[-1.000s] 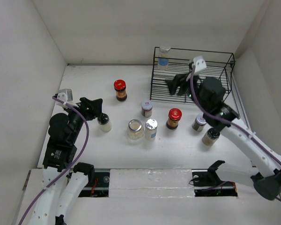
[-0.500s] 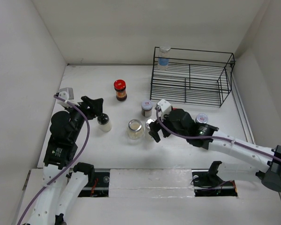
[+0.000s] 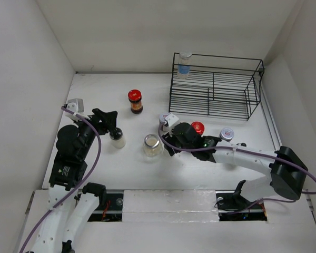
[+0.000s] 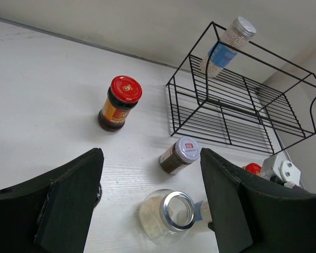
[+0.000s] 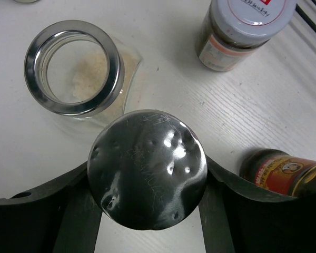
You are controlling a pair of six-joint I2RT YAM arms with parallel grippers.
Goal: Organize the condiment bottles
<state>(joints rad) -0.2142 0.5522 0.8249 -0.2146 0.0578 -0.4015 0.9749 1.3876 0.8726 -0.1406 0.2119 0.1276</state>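
The silver-lidded jar [image 5: 147, 158] stands mid-surface [image 3: 95, 92], just beside the open-topped jar [image 5: 71, 66], with your right claw [image 5: 148, 176] clenched around it and your left claw [image 4: 150, 158] released above the black-capped bottle [image 3: 117, 138].

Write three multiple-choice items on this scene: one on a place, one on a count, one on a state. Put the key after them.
1. The blue-labelled bottle stands:
A) in the far left corner of the wire rack
B) on the table at the near edge
C) outside the rack, on its right

2. How many red-capped jars show in the top view?
A) one
B) two
C) four

3. The left fingers are:
A) shut on a jar
B) spread wide, gripping nothing
C) inside the rack

Key:
1 A, it stands against the rack's far left wires.
2 B, one is left of the rack and one is in front of it.
3 B, the left wrist view shows them wide apart.
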